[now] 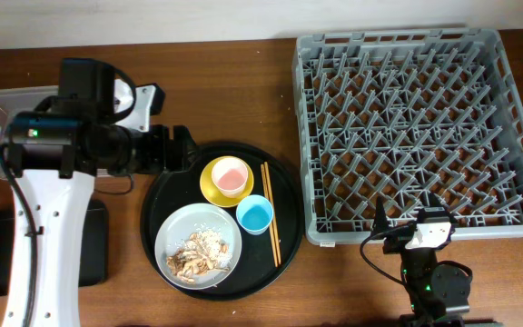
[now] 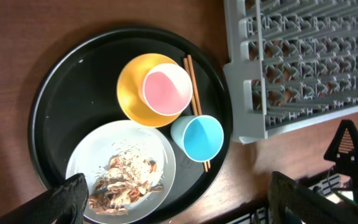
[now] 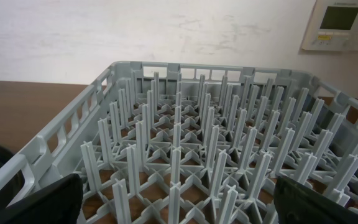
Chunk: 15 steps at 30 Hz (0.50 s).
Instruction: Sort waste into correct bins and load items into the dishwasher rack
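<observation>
Left hand [image 2: 188, 200] and right hand [image 3: 182, 208] gape wide at the brown wooden table [image 1: 225, 82], a white wall [image 3: 135, 31] apparently behind.

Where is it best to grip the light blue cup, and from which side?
Probably the rim of the light blue cup, from straight above, pinching the wall inside and outside: it stands upright with its mouth open, and the yellow bowl and chopsticks crowd its sides.

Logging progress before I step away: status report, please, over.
Left gripper, right gripper: jaws open, empty. Plate with scraps, pink cup in yellow bowl, blue cup, chopsticks on round tray. Rack empty. Nothing blocking.
</observation>
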{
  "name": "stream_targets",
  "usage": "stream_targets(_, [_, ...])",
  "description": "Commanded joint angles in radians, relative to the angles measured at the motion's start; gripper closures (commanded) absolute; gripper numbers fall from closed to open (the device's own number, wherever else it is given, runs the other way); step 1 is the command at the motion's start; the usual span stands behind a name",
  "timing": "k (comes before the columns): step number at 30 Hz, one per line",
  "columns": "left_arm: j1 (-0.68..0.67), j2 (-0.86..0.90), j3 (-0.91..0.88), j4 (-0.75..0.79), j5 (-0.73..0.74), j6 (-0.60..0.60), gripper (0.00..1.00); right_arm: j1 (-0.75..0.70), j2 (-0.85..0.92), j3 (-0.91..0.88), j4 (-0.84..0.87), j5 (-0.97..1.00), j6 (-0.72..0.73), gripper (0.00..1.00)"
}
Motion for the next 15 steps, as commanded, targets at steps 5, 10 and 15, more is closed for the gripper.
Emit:
stream_targets(5, [-0.081, -0.013, -0.138, -0.180, -0.145, 0.018, 0.08, -0.007, -0.006, -0.005, -0.007, 0.012, -0.003, 0.02])
stream_targets(10, [-0.081, -0.158, -0.340, -0.058, -0.268, -0.214, 0.08, -0.007, -0.006, -0.005, -0.007, 0.012, -0.003, 0.02])
stream_targets(15, [-0.082, -0.195, -0.522, 0.134, -0.269, -0.337, 0.08, -0.007, -0.006, -0.005, -0.007, 0.012, -0.003, 0.01])
